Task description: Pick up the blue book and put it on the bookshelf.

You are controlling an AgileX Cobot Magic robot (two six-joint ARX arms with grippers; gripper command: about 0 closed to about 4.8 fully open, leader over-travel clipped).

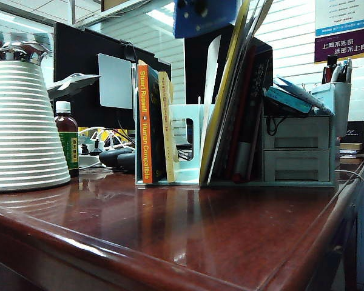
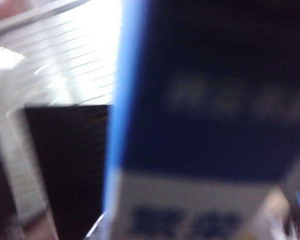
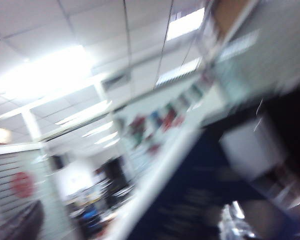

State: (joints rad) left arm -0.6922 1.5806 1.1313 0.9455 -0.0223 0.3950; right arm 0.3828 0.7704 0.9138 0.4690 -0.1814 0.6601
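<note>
While the blue book (image 1: 205, 17) hangs high above the bookshelf (image 1: 185, 145), pinched by my left claw, unseen, with the right claw's spread untellable, I judge it heavy, stiff, slick-covered; grip near the spine.

One blue book (image 1: 205, 17) hangs at the 12 o'clock edge of the exterior view. One mint-green bookshelf (image 1: 185, 145) stands on one counter (image 1: 170, 236). Two books stand upright at its 9 o'clock end: one orange-spined (image 1: 145, 121), one thin yellow (image 1: 165, 124). One grey organizer (image 1: 296, 148) shows two drawers. One ribbed white jug (image 1: 21, 121), one bottle (image 1: 67, 138), two dark monitors (image 1: 91, 66).
</note>
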